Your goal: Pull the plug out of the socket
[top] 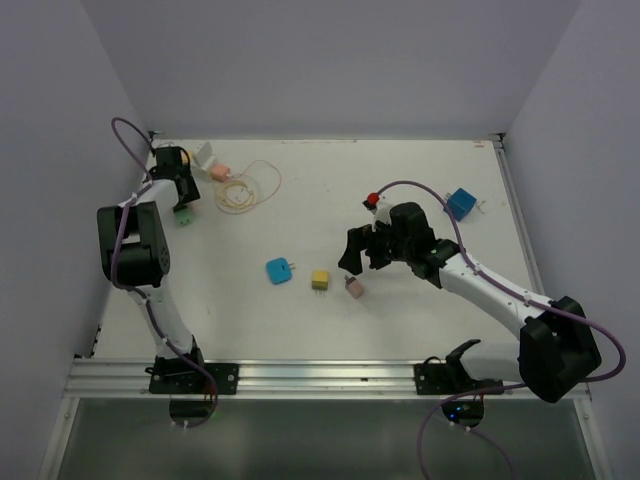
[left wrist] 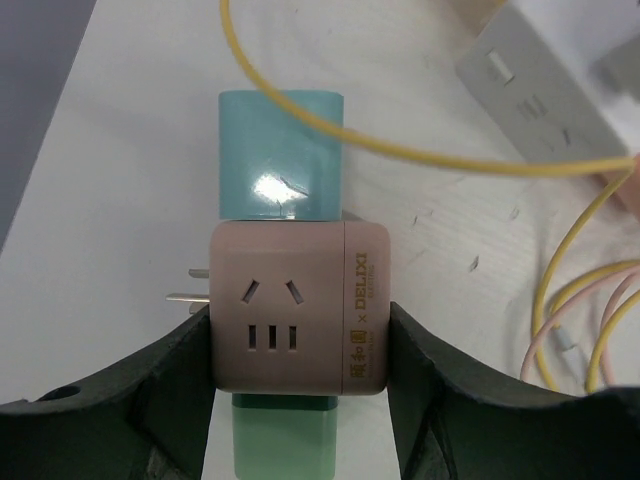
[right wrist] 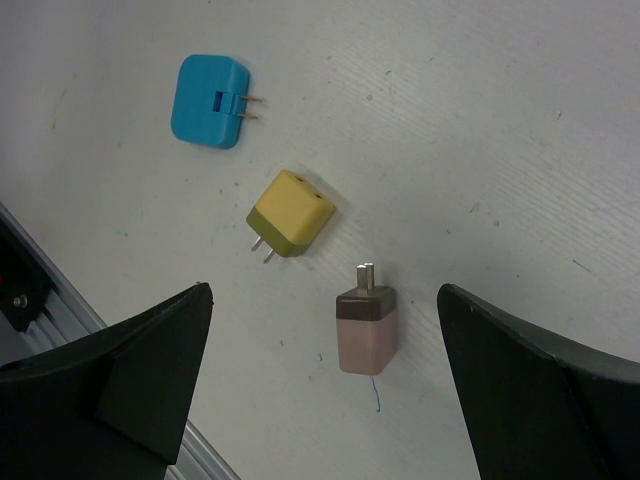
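A pink cube socket (left wrist: 295, 305) lies on the table at the far left. A teal plug (left wrist: 282, 155) sticks out of its far side and a green plug (left wrist: 290, 440) out of its near side. My left gripper (left wrist: 298, 330) has both fingers pressed against the cube's left and right faces. From above, the left gripper (top: 180, 195) hides the cube and only the green plug (top: 186, 217) shows. My right gripper (top: 362, 255) hangs wide open over the table's middle, holding nothing.
Loose plugs lie under the right gripper: blue (right wrist: 208, 100), yellow (right wrist: 290, 215) and pink. A white power strip (left wrist: 550, 80) and coiled yellow cable (top: 240, 190) sit right of the socket. A blue cube (top: 460, 203) rests at the far right.
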